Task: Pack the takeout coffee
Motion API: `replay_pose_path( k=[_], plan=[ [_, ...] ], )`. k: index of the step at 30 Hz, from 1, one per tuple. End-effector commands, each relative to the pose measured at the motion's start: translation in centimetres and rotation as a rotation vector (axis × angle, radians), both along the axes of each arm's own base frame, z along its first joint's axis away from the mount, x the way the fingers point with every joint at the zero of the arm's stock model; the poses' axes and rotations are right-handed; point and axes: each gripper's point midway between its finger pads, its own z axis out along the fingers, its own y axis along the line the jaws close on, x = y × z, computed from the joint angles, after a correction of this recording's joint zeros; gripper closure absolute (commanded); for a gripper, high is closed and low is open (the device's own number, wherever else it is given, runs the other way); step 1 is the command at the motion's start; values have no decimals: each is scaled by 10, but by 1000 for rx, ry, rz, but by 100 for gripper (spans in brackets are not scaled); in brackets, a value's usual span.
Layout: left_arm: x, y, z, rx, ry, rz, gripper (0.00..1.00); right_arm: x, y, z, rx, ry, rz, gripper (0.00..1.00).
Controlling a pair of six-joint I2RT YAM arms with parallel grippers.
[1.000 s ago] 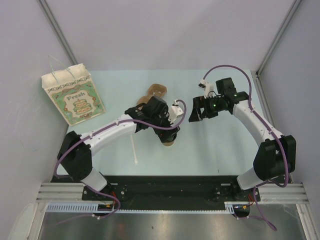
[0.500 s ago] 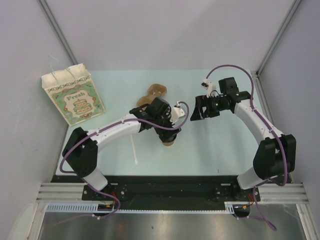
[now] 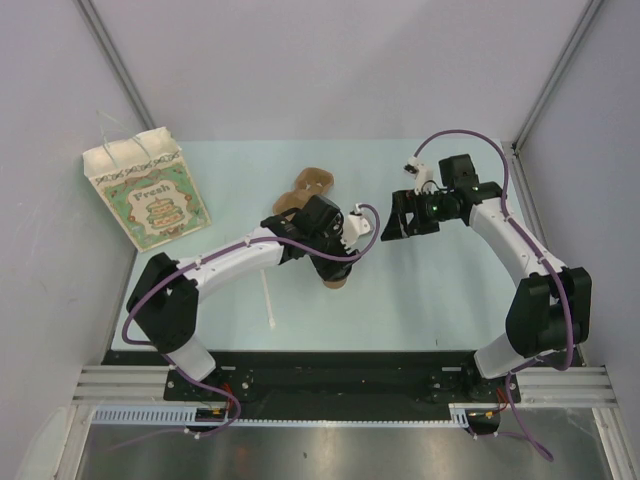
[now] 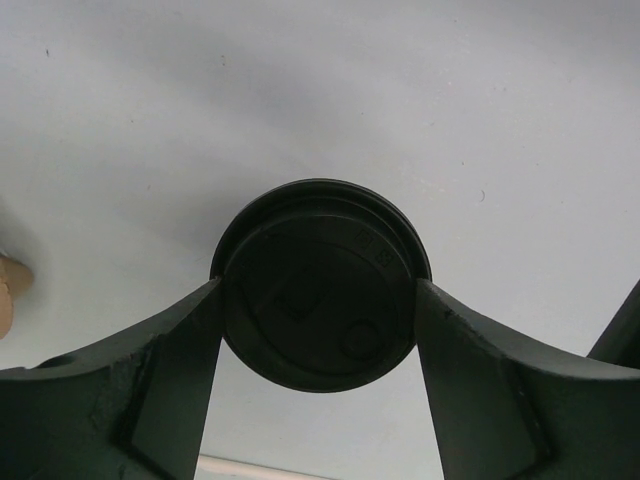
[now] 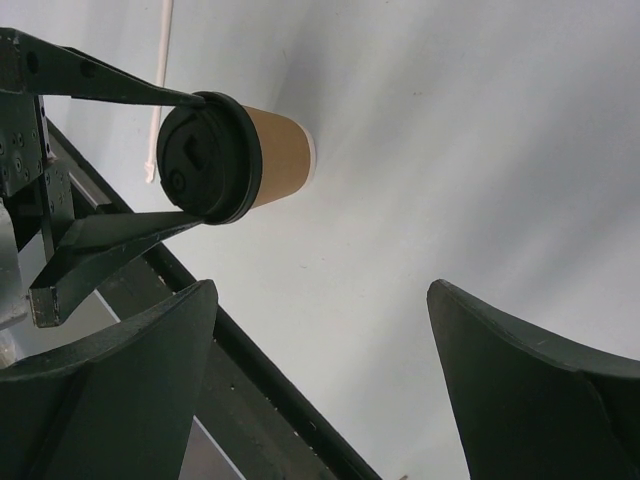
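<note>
Currently, item one: the takeout coffee (image 5: 282, 158), a tan cup under a black lid (image 4: 318, 300), is standing upright on the pale table (image 3: 440, 300), near its middle and close in front of the brown cup carrier (image 3: 310, 184). Item two: the left gripper (image 4: 315, 292) is pressing both fingers against opposite sides of the lid's rim, gripping the cup. Item three: the right gripper (image 5: 322, 292) is hovering apart to the right, jaws spread wide and holding nothing. Item four: a white stir stick (image 3: 268, 300) is lying near-left of the cup. Item five: a printed paper bag (image 3: 150, 195) is standing at the far left.
</note>
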Motion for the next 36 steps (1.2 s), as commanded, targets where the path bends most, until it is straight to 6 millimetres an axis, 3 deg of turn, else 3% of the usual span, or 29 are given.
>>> replay_pose_path(
  k=[1,5,11,12,13,15,16,18,19,21,23,28,33,36],
  plan=[
    [11,-4,10,2,-69,-12,24,9,0,11,29,-30,-5,9],
    [27,-4,29,-18,-100,10,28,10,-2,11,34,-24,-13,9],
    [84,6,56,-65,-135,114,33,12,-4,10,44,-19,-19,9],
    [97,6,70,-90,-153,125,33,12,-4,9,44,-16,-21,9],
    [105,5,64,-77,-148,131,33,13,-4,8,44,-13,-22,9],
    [123,3,73,-83,-184,139,33,15,-6,7,42,-13,-28,8],
    [131,2,64,-72,-174,143,33,15,-7,7,46,-10,-33,8],
    [146,-1,67,-91,-186,150,33,17,-6,7,56,-6,-32,8],
    [150,-4,57,-81,-175,148,34,17,-7,7,64,-1,-35,8],
    [163,-7,59,-90,-201,158,34,17,-7,9,74,-1,-33,8],
    [169,-9,45,-78,-175,164,34,18,-8,9,78,0,-37,8],
    [180,-9,34,-71,-138,180,31,18,-10,9,82,3,-39,8],
    [178,-7,37,-79,-121,187,12,18,-10,9,85,5,-37,8],
    [178,-9,49,-102,-121,195,0,18,-9,9,92,5,-36,7]
  ],
)
